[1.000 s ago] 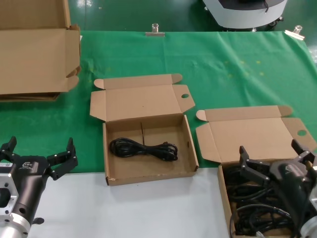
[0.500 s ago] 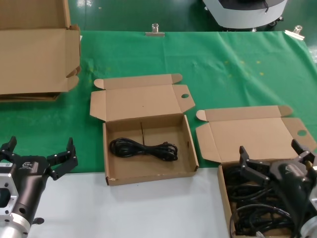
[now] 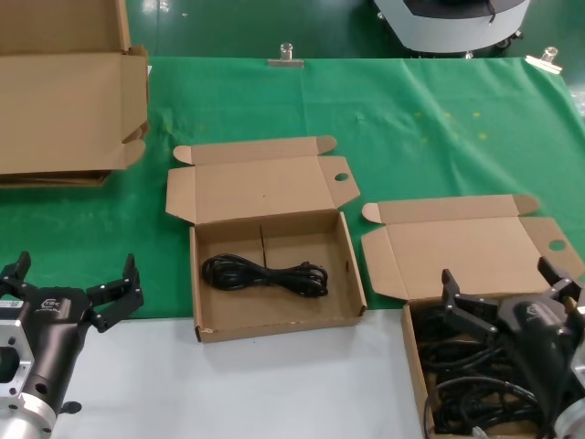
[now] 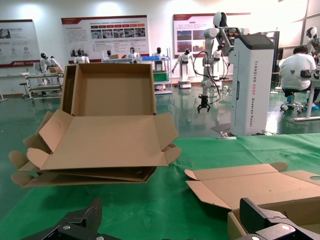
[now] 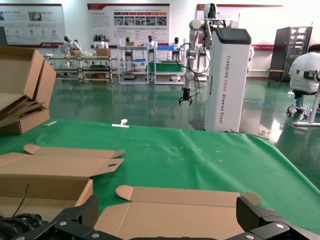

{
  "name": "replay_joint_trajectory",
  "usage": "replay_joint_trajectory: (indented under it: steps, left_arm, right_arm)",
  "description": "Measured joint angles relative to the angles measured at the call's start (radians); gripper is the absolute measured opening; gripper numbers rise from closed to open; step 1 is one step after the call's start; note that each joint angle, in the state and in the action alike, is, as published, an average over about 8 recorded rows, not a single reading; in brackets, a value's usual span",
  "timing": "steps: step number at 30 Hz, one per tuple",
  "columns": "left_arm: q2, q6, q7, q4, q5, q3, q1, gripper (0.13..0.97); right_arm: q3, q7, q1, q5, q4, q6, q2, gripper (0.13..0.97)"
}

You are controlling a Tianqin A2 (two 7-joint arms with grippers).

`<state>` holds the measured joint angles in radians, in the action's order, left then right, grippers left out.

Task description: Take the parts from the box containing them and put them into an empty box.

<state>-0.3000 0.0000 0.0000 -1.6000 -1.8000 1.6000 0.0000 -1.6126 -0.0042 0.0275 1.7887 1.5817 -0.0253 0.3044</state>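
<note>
The middle mailer box [image 3: 352,274] lies open on the green cloth with one black power cord [image 3: 265,274] coiled in it. The right mailer box [image 3: 409,352] at the front right holds several tangled black cords [image 3: 457,380], and its lid [image 3: 475,247] is folded back. My right gripper [image 3: 498,276] is open and empty just above that box's cords. My left gripper [image 3: 75,267] is open and empty at the front left, apart from both boxes. The right wrist view shows open fingers [image 5: 87,210] before the lid [image 5: 190,210]. The left wrist view shows open fingers [image 4: 92,216].
A stack of empty open mailer boxes with spread flaps stands at the back left, and it also shows in the left wrist view [image 4: 105,145]. The green cloth [image 3: 420,119] ends at a white table front [image 3: 274,384]. Metal clips [image 3: 285,57] hold the cloth's far edge.
</note>
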Motion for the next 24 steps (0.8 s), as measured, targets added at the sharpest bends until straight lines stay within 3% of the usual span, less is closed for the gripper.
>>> replay_joint_trajectory:
  steps: [24]
  left_arm:
    - [0.0, 0.0, 0.0, 0.0, 0.0, 0.0, 0.0, 0.966]
  right_arm:
    - [0.0, 0.0, 0.0, 0.0, 0.0, 0.0, 0.0, 0.966]
